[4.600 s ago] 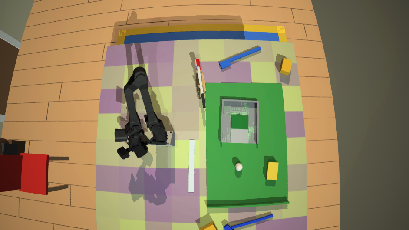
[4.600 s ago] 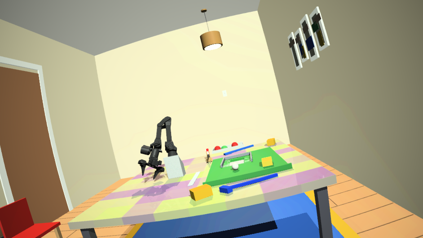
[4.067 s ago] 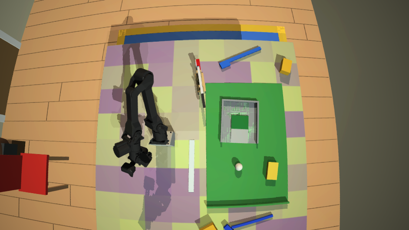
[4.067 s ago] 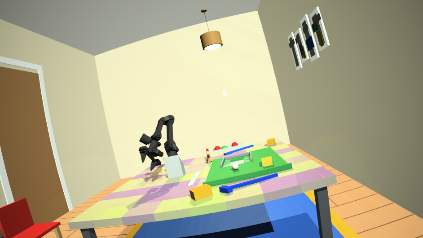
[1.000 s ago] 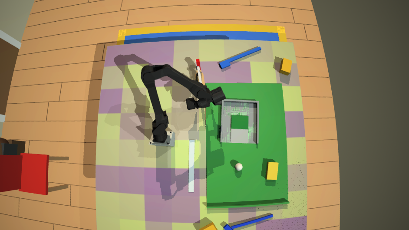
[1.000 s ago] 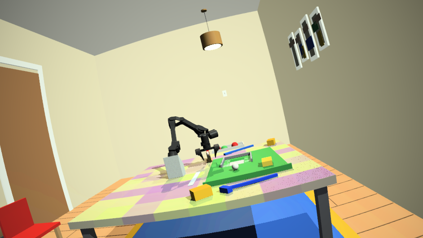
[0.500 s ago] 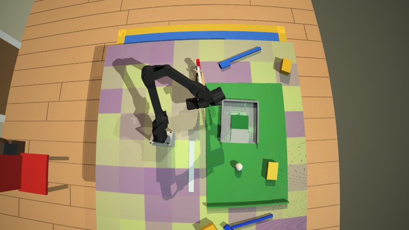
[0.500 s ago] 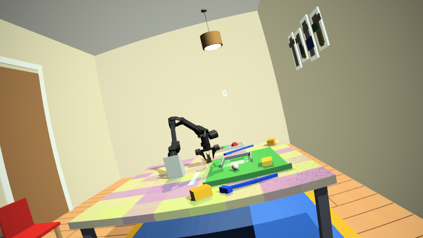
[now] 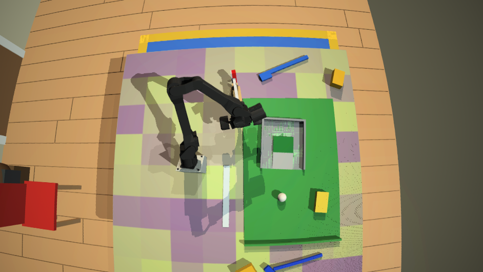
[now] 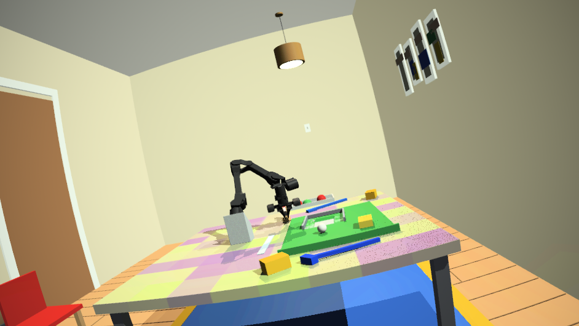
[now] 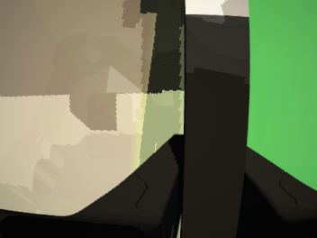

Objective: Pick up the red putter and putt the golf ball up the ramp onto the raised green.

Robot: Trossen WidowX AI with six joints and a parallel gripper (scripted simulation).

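The red putter point(image 9: 233, 74) point(image 11: 216, 99) shows its red end and a white part beyond the arm in the top view; its dark part runs between my fingers in the wrist view. My gripper point(image 10: 286, 219) point(image 11: 201, 145) is shut on that dark part, low by the left edge of the green mat point(image 9: 263, 219) point(image 10: 384, 229). The arm hides much of the putter. The white golf ball point(image 9: 282, 197) point(image 10: 321, 228) rests on the mat, in front of the grey-walled box point(image 9: 303, 145) point(image 10: 343, 214). Inside the box are a pale ramp point(image 9: 283, 160) and a darker green square point(image 9: 283, 144).
Blue putters lie behind the mat point(image 9: 286, 65) and in front of it point(image 9: 298, 261) point(image 10: 348, 248). A yellow block point(image 9: 321, 201) point(image 10: 365, 221) stands on the mat, right of the ball. Other yellow blocks point(image 9: 337, 78) point(image 10: 275, 263) stand off it. A pale strip point(image 9: 225, 202) lies left.
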